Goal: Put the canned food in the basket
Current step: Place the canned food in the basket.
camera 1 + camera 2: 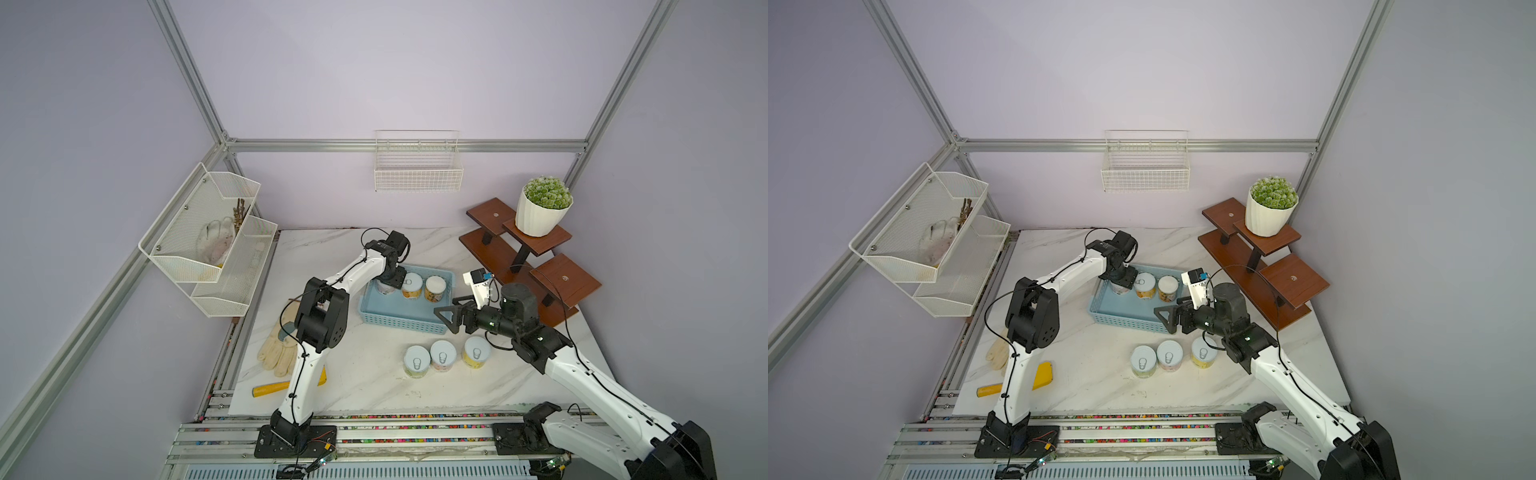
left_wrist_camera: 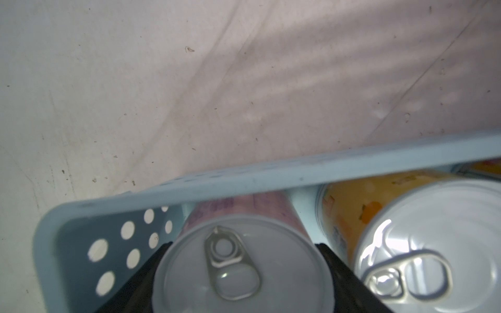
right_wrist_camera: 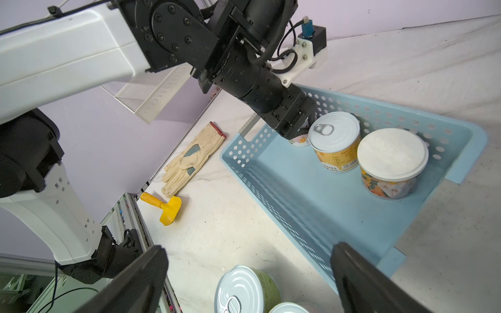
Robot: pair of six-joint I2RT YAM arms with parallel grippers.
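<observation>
The fingers [image 2: 339, 271] of the left gripper [image 2: 242, 245] are closed on the sides of a pink-labelled can [image 2: 238, 208], one black finger on each side just under the lid, so the can is kept upright with its pull-tab on top. This can is low inside the basket [image 1: 397, 322], in the far corner on the left arm's side, close to the perforated end wall. Whether its bottom already stands on the floor I cannot tell, because the gripper hides it. Beside it, along the same far wall, stand a yellow can [image 1: 412, 285] and a can with a plain whitish top [image 1: 435, 288]. I think a row of three is being made at the back, which leaves the near half of the basket free. That half looks meant for the three cans [image 1: 443, 355] standing in a line on the marble table [image 1: 365, 390], just in front of the basket. The right gripper [image 3: 249, 248] hangs with its jaws wide apart and nothing between them, near the basket's front wall and close to these cans. In my judgement it is held there to be out of the left arm's way and ready for the next pick. The step in hand seems to be the release of the pink can.
</observation>
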